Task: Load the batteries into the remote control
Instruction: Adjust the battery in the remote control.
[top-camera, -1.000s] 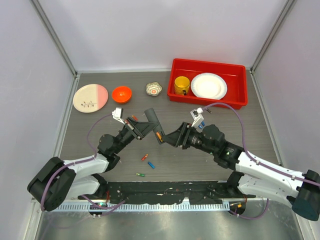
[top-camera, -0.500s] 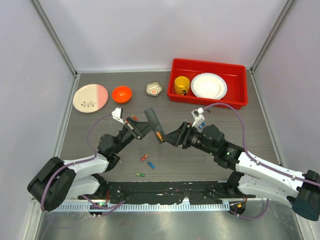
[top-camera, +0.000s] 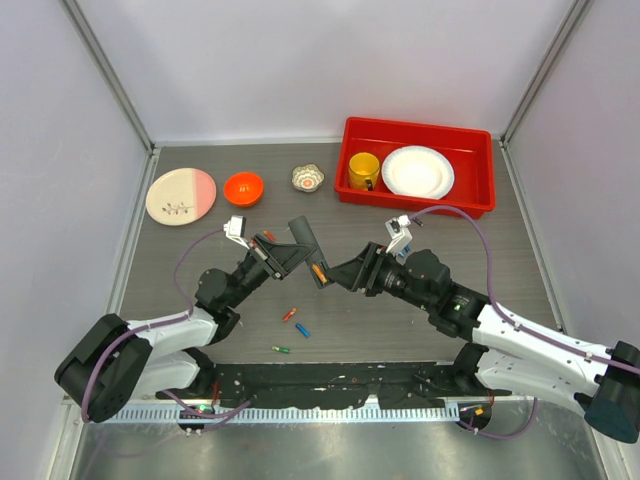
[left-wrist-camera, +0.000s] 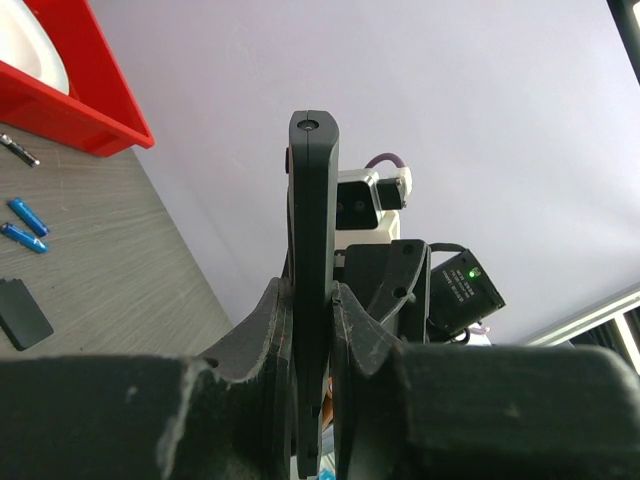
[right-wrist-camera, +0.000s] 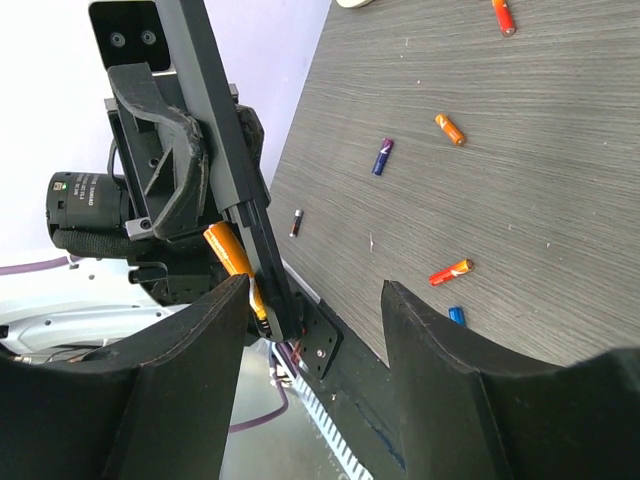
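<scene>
My left gripper (top-camera: 290, 252) is shut on the remote control (top-camera: 308, 250), a slim black bar held tilted above the table. In the left wrist view the remote (left-wrist-camera: 312, 200) stands edge-on between the fingers (left-wrist-camera: 262, 330). An orange battery (right-wrist-camera: 230, 260) sits in the remote's open compartment (right-wrist-camera: 262, 290) and also shows in the top view (top-camera: 318, 270). My right gripper (right-wrist-camera: 315, 285) is open and empty, right beside that end of the remote (top-camera: 345, 275). Loose batteries lie on the table: red-orange (top-camera: 289, 314), blue (top-camera: 302, 330), green (top-camera: 281, 349).
A red tray (top-camera: 480, 190) at the back right holds a yellow cup (top-camera: 363, 170) and a white plate (top-camera: 417, 172). An orange bowl (top-camera: 243, 187), a pink-white plate (top-camera: 181, 195) and a small foil cup (top-camera: 308, 178) stand at the back. A small black flat piece (left-wrist-camera: 22, 310) lies by two blue batteries (left-wrist-camera: 25, 215).
The right wrist has shifted very slightly; its gripper stays open by the remote. The left arm and the remote have not visibly moved.
</scene>
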